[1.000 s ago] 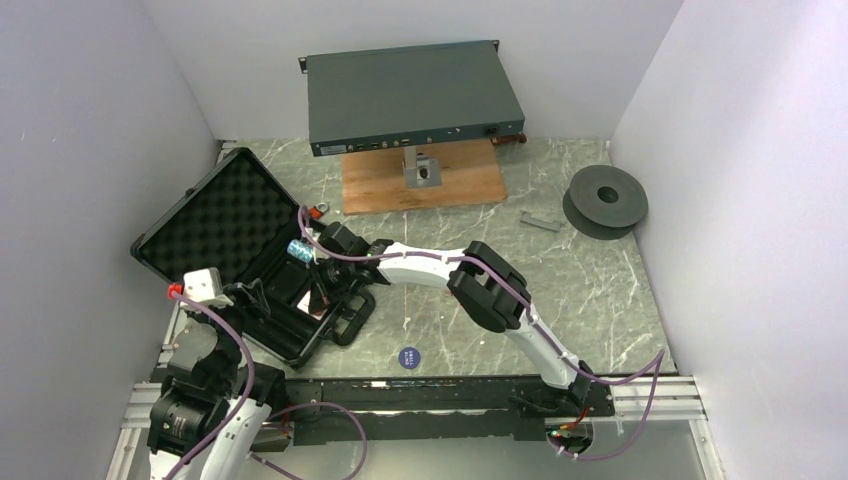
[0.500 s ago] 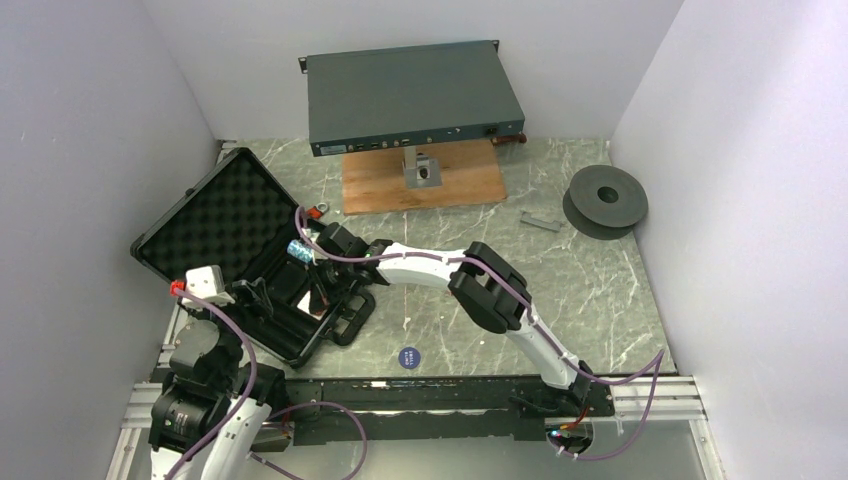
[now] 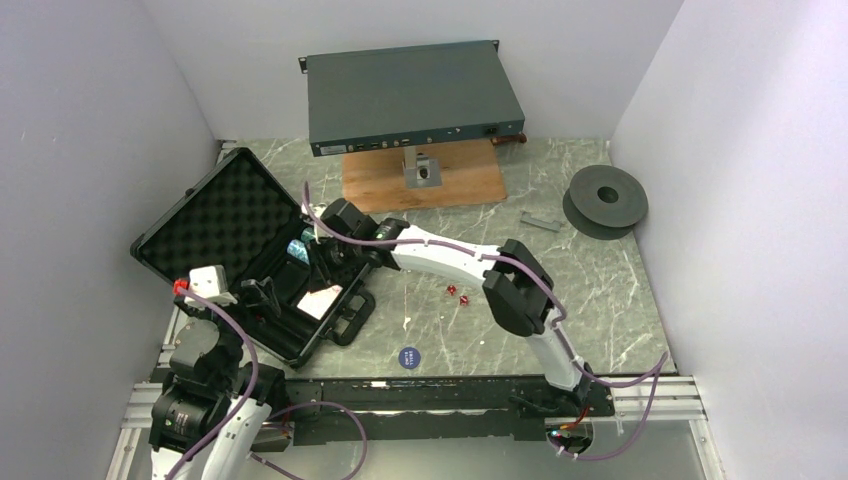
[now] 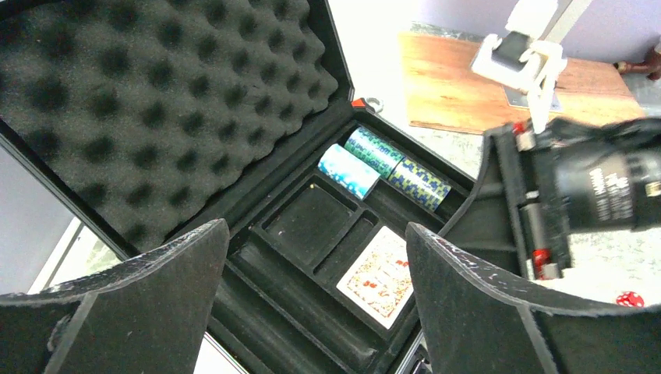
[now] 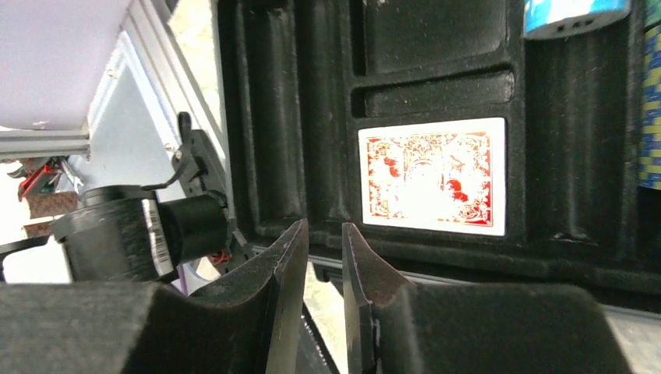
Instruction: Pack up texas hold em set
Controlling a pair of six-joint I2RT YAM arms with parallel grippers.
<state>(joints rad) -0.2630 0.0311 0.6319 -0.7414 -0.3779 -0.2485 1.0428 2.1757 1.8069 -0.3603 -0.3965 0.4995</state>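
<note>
The black briefcase point(image 3: 215, 220) lies open at the left, its egg-crate foam lid point(image 4: 140, 101) tilted back. Teal-and-white chip stacks point(image 3: 299, 246) point(image 4: 382, 164) point(image 5: 575, 14) lie in the tray's far slot. The red-backed card deck point(image 3: 320, 299) point(image 4: 379, 274) point(image 5: 433, 175) lies flat in its slot. My right gripper point(image 3: 330, 262) point(image 5: 323, 226) hovers over the tray beside the deck, its jaws a narrow gap apart and empty. My left gripper point(image 3: 258, 293) point(image 4: 316, 234) is wide open and empty above the tray's near side. Two red dice point(image 3: 451, 291) point(image 4: 630, 298) and the blue disc point(image 3: 410, 357) lie on the table.
The large grey rack box point(image 3: 410, 95) rests on a wooden board point(image 3: 420, 185) at the back. A dark grey spool point(image 3: 605, 200) and a small grey strip point(image 3: 540, 221) lie at the right. Walls close in on three sides.
My right gripper has lifted off the card deck and drawn back toward the chips. The deck now lies flat in its slot. The moved arm uncovers the dice.
</note>
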